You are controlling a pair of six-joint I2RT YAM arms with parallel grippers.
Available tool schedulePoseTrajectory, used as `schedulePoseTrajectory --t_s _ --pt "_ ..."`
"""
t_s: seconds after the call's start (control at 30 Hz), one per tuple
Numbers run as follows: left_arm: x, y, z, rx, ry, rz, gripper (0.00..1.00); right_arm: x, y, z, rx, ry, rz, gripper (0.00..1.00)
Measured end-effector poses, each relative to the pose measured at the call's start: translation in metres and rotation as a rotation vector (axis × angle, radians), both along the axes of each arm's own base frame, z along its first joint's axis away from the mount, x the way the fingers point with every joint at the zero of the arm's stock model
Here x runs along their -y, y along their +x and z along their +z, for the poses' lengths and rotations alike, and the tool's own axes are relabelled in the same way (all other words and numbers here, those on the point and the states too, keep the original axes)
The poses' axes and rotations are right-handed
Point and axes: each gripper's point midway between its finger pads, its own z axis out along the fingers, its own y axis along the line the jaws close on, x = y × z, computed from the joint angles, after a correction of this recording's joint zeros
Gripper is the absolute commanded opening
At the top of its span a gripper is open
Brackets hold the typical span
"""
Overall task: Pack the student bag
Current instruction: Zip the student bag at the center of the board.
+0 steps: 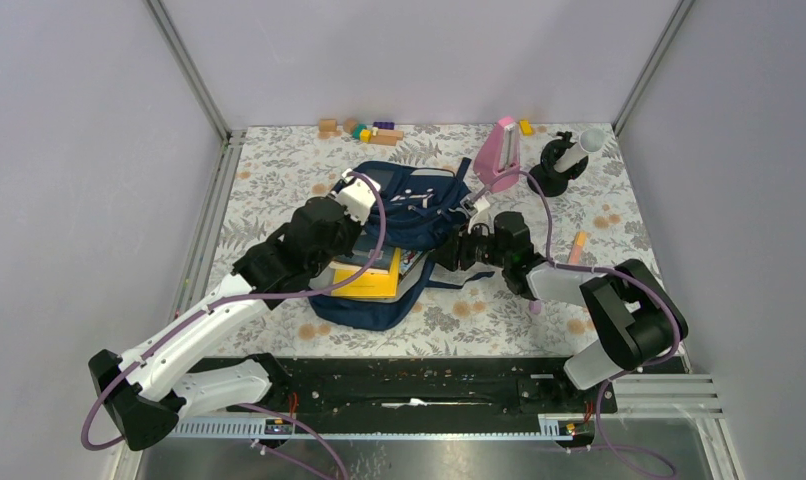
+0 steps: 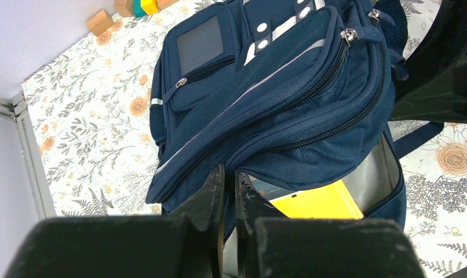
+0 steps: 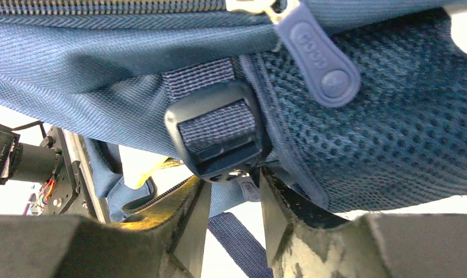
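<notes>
Right gripper [image 3: 234, 191]: jaws partly apart, tips set just under a black plastic buckle [image 3: 216, 133] on a navy webbing strap; whether they touch it cannot be told. Left gripper [image 2: 230, 176]: clenched to a thin slit, tips at the lip of the open main compartment; whether fabric is pinched between them cannot be told. Student bag [image 1: 419, 205], large, navy blue fabric with thin white stripes and grey lining: lying at mid-table on the floral cloth [image 1: 279, 180], between the two arms. Flat yellow book [image 2: 315, 202]: inside the opening, partly showing. Right wrist view alone: buckle and grey-blue rubber zip pull [image 3: 318, 58]. Top view alone: pink upright object [image 1: 497, 155] beyond the bag, black stand [image 1: 561, 165] beside it. Coloured wooden blocks [image 1: 359, 130]: at the far edge.
</notes>
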Motion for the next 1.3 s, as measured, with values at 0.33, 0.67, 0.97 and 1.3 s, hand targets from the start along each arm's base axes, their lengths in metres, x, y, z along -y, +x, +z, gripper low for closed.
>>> schedulePoseTrajectory --t_s 0.33,0.67,0.97,1.3 --pt "-0.001 0.0 0.0 -0.001 0.002 0.002 0.0 -0.014 -0.007 -0.009 -0.017 -0.017 0.001 0.17" --pt "-0.001 0.0 -0.001 -0.003 0.0 0.001 0.0 -0.017 -0.005 -0.011 -0.057 -0.006 -0.035 0.0" --pt "0.001 0.0 -0.002 -0.011 -0.009 -0.005 0.0 -0.016 -0.013 -0.01 -0.059 -0.002 -0.06 0.0" --pt "0.005 0.001 -0.009 -0.035 -0.003 -0.005 0.0 -0.021 -0.033 -0.007 -0.045 -0.016 -0.044 0.0"
